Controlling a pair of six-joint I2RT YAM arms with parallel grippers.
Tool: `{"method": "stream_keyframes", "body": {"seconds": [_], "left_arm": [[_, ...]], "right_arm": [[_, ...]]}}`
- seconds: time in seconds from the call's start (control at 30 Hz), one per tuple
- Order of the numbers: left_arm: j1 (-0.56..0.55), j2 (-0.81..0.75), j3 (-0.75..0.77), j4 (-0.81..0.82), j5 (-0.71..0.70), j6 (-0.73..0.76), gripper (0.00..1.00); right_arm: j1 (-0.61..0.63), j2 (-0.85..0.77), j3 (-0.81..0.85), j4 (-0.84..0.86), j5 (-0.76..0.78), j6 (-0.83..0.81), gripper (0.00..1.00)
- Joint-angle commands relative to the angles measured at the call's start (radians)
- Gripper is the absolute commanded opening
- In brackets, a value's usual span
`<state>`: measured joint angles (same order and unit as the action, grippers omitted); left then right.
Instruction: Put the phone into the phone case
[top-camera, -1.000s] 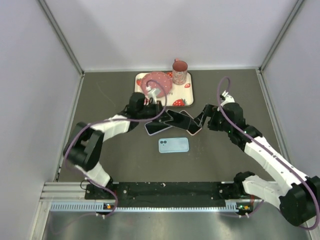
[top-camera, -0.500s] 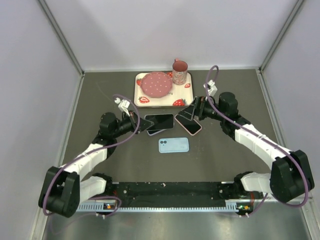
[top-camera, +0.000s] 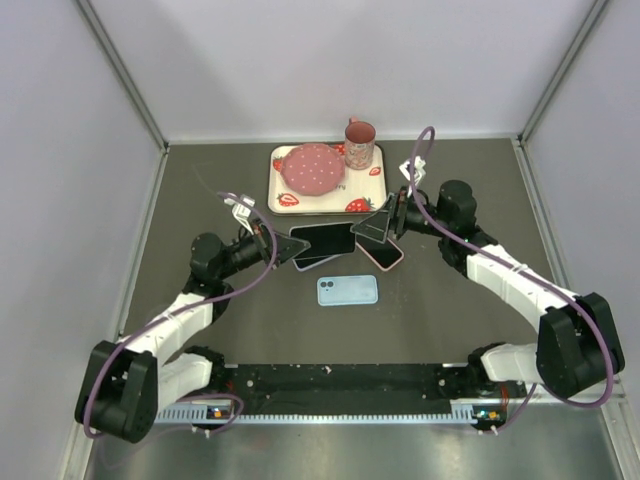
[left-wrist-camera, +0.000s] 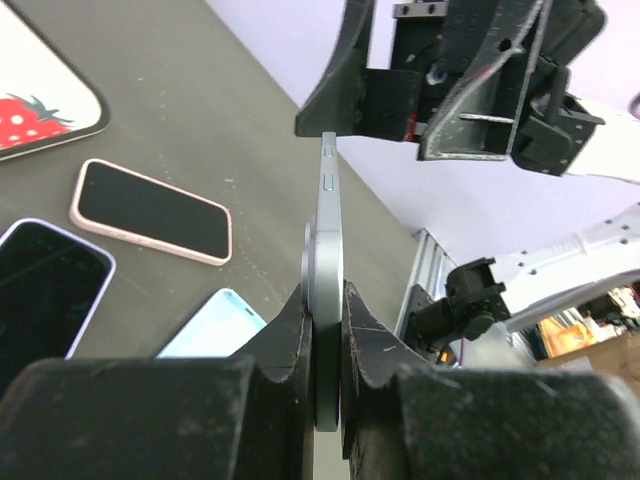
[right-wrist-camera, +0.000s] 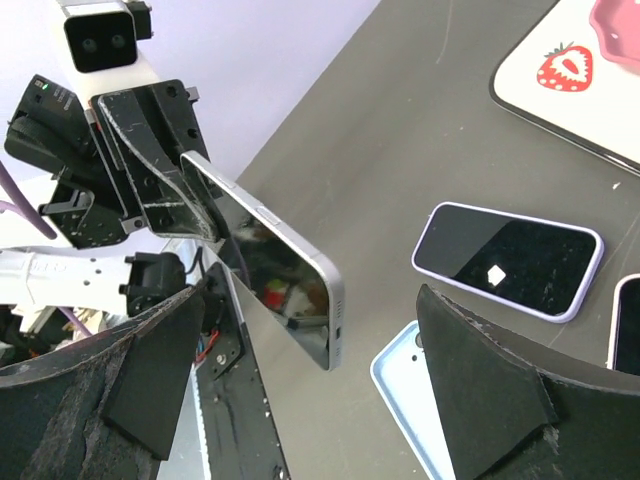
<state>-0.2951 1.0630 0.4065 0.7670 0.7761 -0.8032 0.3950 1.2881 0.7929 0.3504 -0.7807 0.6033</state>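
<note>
Left gripper (left-wrist-camera: 325, 300) is pinching the phone (left-wrist-camera: 328, 235) by one short end, jaws closed flat on its two faces, and is holding it in the air above the desk (top-camera: 420, 330). Right gripper (top-camera: 380, 228) is standing wide, one finger to each side of the phone's free end, and it is not touching the phone as far as the wrist view shows.

The phone is looking stiff, thin and slick, with a glossy face and a smooth rim. I am judging the broad faces or the long edges the safest places to clamp, clear of the side buttons. A drop could crack it.

The phone case (top-camera: 347, 290) is lying flat on the desk, nearer the bases than the held phone and apart from it. Two other phones are crowding that spot, a lavender-edged phone (right-wrist-camera: 508, 258) and a pink-edged phone (left-wrist-camera: 150, 210), both screen up. Farther back a strawberry tray (top-camera: 380, 185) is carrying a pink plate (top-camera: 312, 168), with a mug (top-camera: 360, 143) at its far corner.
</note>
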Motion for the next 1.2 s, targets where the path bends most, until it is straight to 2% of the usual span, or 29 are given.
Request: {"method": "stream_keyframes", "body": {"seconds": [0.0,0.23,0.3,0.33,0.37,0.4,0.63,0.87,0.9,1.07,1.1,1.17], "left_arm": [[0.007,0.024,-0.002,0.287,0.075,-0.102,0.0],[0.007,0.124,-0.002,0.532,0.117,-0.231,0.0],[0.007,0.147,0.002,0.596,0.127,-0.267,0.0],[0.007,0.155,0.003,0.61,0.129,-0.274,0.0],[0.007,0.16,0.005,0.621,0.129,-0.28,0.0],[0.007,0.164,0.005,0.621,0.129,-0.278,0.0],[0.005,0.149,0.015,0.558,0.127,-0.246,0.0],[-0.003,0.149,0.028,0.499,0.134,-0.217,0.0],[-0.003,0.149,0.026,0.499,0.132,-0.217,0.0],[-0.006,0.146,0.026,0.494,0.127,-0.206,0.0],[-0.006,0.146,0.031,0.483,0.124,-0.202,0.0],[-0.006,0.144,0.034,0.471,0.123,-0.195,0.0]], "right_arm": [[-0.008,-0.003,0.017,0.097,-0.063,0.01,0.87],[0.001,-0.019,-0.021,0.18,-0.129,0.069,0.82],[0.014,-0.026,-0.03,0.18,-0.135,0.069,0.75],[0.021,-0.029,-0.034,0.18,-0.14,0.07,0.68],[0.024,-0.03,-0.041,0.179,-0.14,0.075,0.66],[0.028,-0.032,-0.049,0.18,-0.14,0.078,0.66],[0.03,-0.038,-0.08,0.205,-0.14,0.107,0.43],[0.054,-0.036,-0.07,0.257,-0.132,0.136,0.33],[0.059,-0.032,-0.066,0.259,-0.137,0.138,0.26],[0.096,-0.013,-0.049,0.271,-0.149,0.147,0.12],[0.1,-0.01,-0.047,0.282,-0.16,0.151,0.01],[0.1,-0.013,-0.049,0.283,-0.155,0.158,0.0]]}}
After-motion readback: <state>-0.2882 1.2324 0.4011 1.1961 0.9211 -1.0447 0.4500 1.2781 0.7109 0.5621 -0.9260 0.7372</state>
